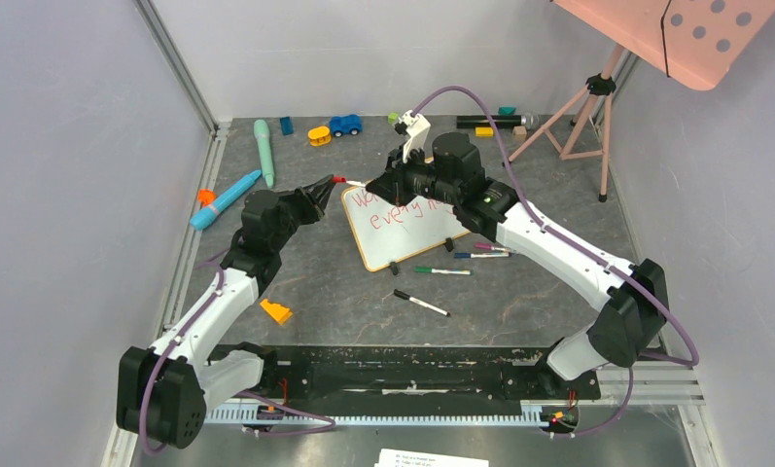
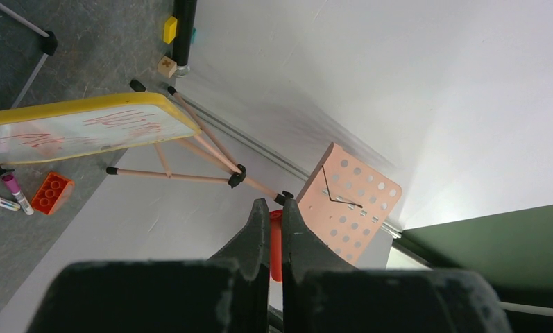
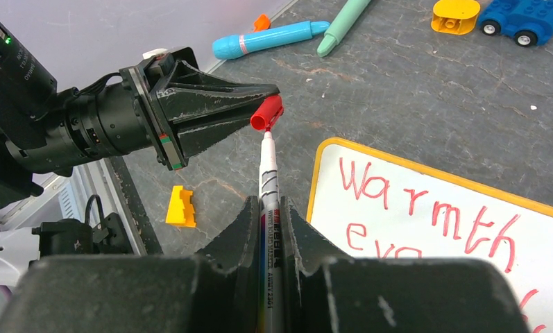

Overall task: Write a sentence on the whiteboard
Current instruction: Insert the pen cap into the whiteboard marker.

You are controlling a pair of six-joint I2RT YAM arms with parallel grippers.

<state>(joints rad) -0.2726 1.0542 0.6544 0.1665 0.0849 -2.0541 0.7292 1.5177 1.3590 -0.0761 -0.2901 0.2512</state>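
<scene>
**Toys, spare pens and a pink stand**

Near the back wall of the grey table (image 1: 519,311), a blue toy car (image 1: 344,125) sits just beside a yellow brick (image 1: 319,135). At the left lie a mint-green pen-shaped toy (image 1: 264,151) and a blue one (image 1: 226,199), with a small orange piece (image 1: 206,197) beside it. An orange wedge (image 1: 275,311) lies nearer the front. A green marker (image 1: 442,270) and a black marker (image 1: 421,303) lie loose mid-table. A pink dotted panel (image 1: 699,29) stands on a tripod (image 1: 582,122) at the back right.
</scene>
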